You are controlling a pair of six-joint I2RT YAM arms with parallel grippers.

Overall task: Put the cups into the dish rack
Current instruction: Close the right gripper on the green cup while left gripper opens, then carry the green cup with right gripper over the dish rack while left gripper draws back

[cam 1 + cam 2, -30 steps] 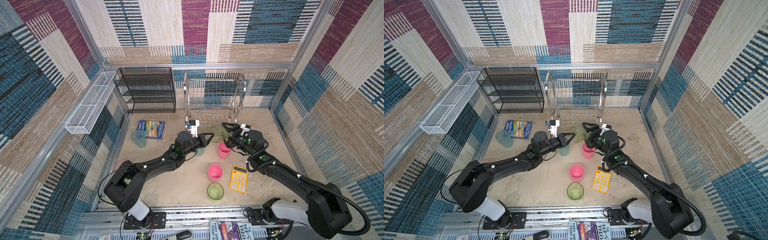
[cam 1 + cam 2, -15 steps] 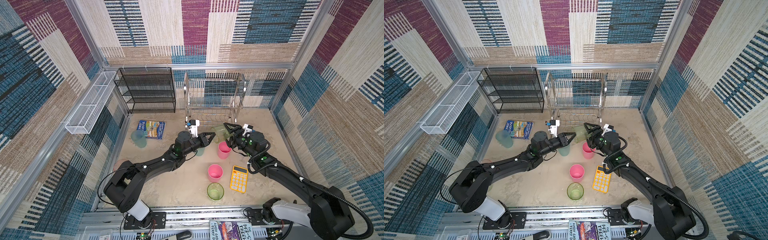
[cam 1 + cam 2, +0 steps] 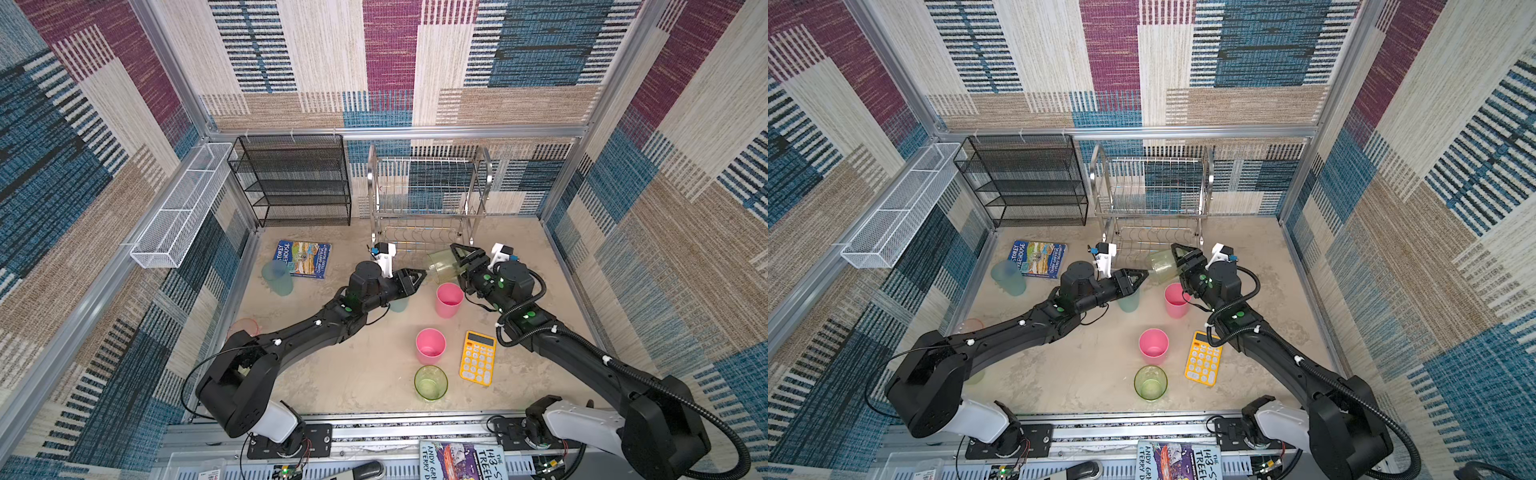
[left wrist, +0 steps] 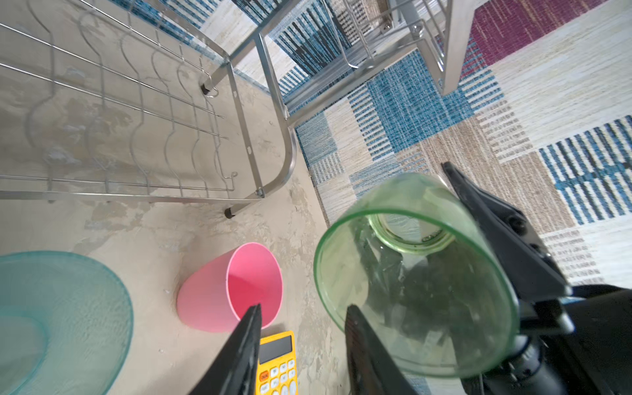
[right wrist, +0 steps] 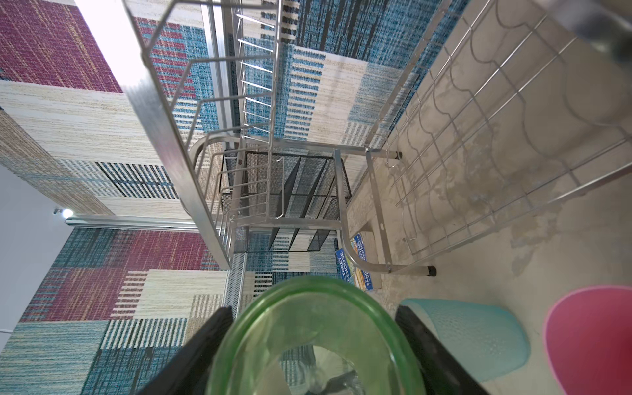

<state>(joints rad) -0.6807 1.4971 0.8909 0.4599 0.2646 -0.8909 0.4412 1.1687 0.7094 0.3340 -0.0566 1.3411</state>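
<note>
- At 12 o'clock, against the rear wall: two-tier shiny silver wire dish rack [image 3: 428, 213].
- Right gripper [image 5: 313, 316]: pinching translucent green plastic tumbler [image 3: 441, 267], tipped sideways, just at 6 o'clock of rack's lower tier.
- Left gripper [image 4: 302, 307]: spread apart, at tumbler's 9 o'clock.
- Opaque pink tumbler [image 3: 449, 299]: upright, at its 6 o'clock.

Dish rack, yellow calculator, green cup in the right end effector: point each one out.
dish rack [image 3: 428, 213]: in a top view, front rail of the upper tier.
yellow calculator [image 3: 477, 363]: in a top view, middle of the keypad.
held green cup [image 3: 442, 266]: in a top view, its side wall.
</note>
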